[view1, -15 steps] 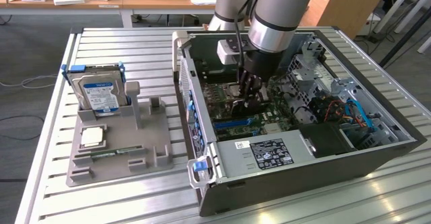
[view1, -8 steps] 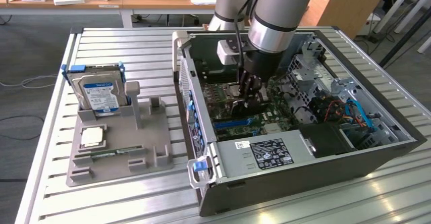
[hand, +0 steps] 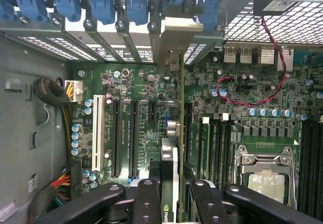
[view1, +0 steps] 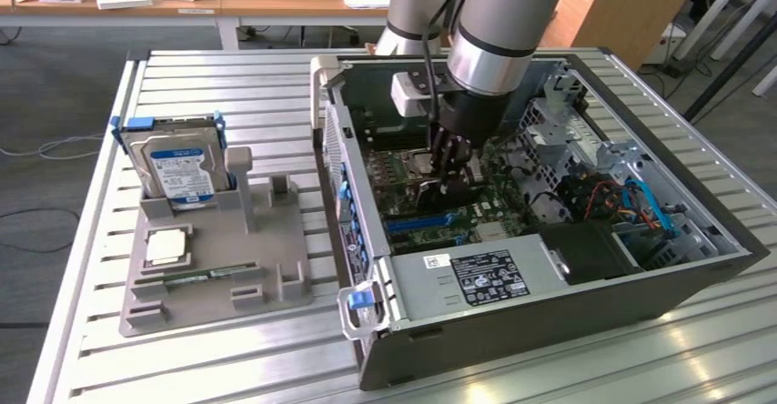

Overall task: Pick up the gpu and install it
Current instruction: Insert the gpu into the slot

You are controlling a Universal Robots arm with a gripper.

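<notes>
Black fingers (hand: 146,199) of the one gripper (hand: 174,196) clasp the gpu (hand: 170,156) from both sides. The card stands on edge over the board (hand: 242,98), seen edge-on, so its face is hidden and its near end is cut off. Whether it sits in a slot is hard to make out.

Beside it lie one white slot (hand: 98,133) and two long black slots (hand: 117,138). One socket (hand: 265,171) is partly covered by a finger.

Farther on, the card's bracket (hand: 174,37) meets the rear wall under a row of blue latches (hand: 103,7), the outermost cut off.

In the exterior view one arm (view1: 498,31) reaches into the case (view1: 547,322). At the exterior view's left, one holder (view1: 206,299) carries one drive (view1: 176,172) and one memory stick (view1: 200,277).
</notes>
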